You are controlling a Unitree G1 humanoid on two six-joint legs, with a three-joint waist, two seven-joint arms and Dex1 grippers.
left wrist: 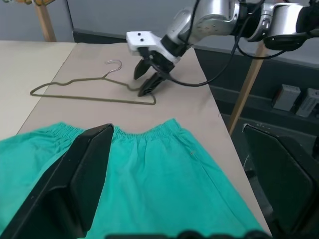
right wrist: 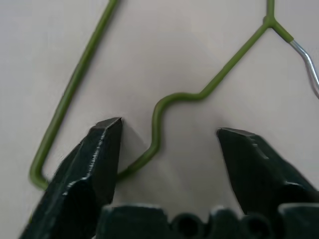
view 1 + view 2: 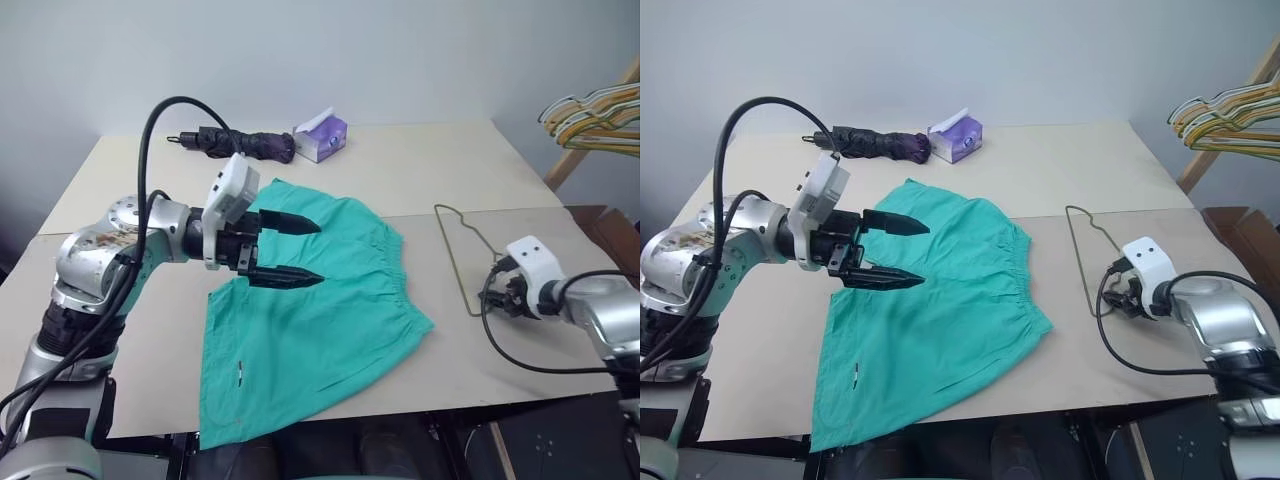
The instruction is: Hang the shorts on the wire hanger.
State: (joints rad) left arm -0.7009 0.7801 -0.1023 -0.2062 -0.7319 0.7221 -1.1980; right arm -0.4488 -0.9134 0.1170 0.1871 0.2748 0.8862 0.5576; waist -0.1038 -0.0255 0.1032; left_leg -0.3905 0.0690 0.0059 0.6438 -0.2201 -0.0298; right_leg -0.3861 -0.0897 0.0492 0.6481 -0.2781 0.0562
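Note:
The teal-green shorts [image 3: 320, 320] lie flat in the middle of the table, waistband toward the right. My left gripper [image 3: 318, 253] hovers well above their far part, pointing right, open and empty; its two black fingers [image 1: 79, 179] frame the waistband in the left wrist view. The olive wire hanger [image 1: 89, 97] lies flat on the table to the right of the shorts. My right gripper [image 2: 168, 128] points down at its near corner, open, with a finger [image 2: 102, 149] on each side of the bent wire [image 2: 159, 115] and a gap still showing around it.
A folded dark umbrella [image 3: 240, 143] and a purple tissue box [image 3: 322, 137] lie at the table's far side. A bunch of coloured hangers [image 3: 595, 115] hangs on a wooden rack past the right edge. One shorts leg reaches the front edge [image 3: 400, 405].

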